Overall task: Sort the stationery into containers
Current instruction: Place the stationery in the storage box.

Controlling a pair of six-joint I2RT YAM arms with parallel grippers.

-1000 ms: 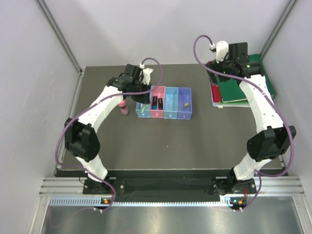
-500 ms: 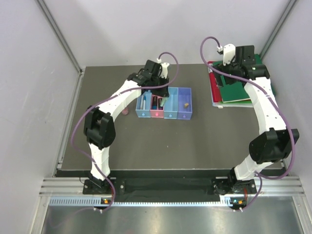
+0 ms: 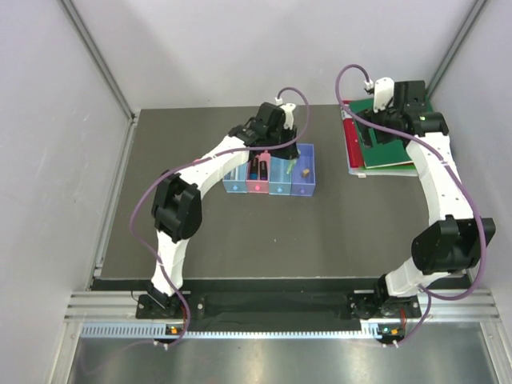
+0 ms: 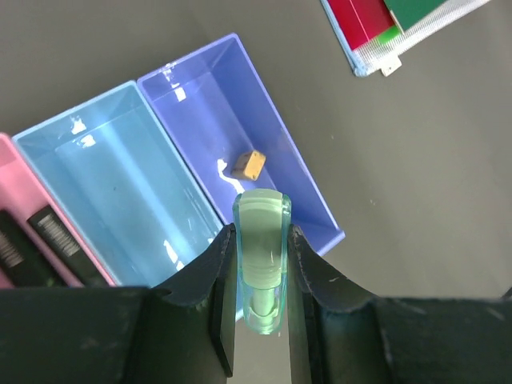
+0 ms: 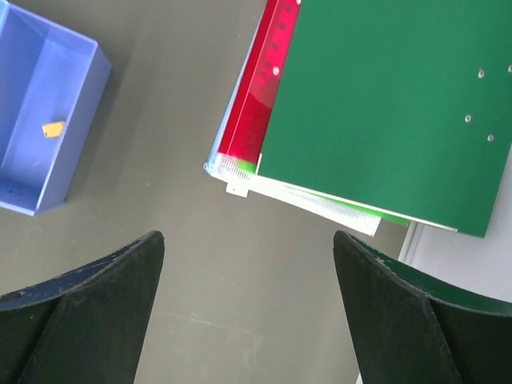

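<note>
You're pinching the marker [image 4: 261, 268] in the left gripper [image 4: 260, 238], jaws closed near its cap end, hanging over the wall between blue bin [image 4: 104, 184] and violet bin [image 4: 276, 152]. It's likely handling light, stiff and slick. Right gripper [image 5: 248, 240] is gaping wide, carrying nothing.

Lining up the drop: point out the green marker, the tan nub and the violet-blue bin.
green marker [image 4: 261, 256], left wrist view, middle of its body.
tan nub [image 4: 248, 165], left wrist view, its top face.
violet-blue bin [image 4: 210, 112], left wrist view, bare floor.
</note>
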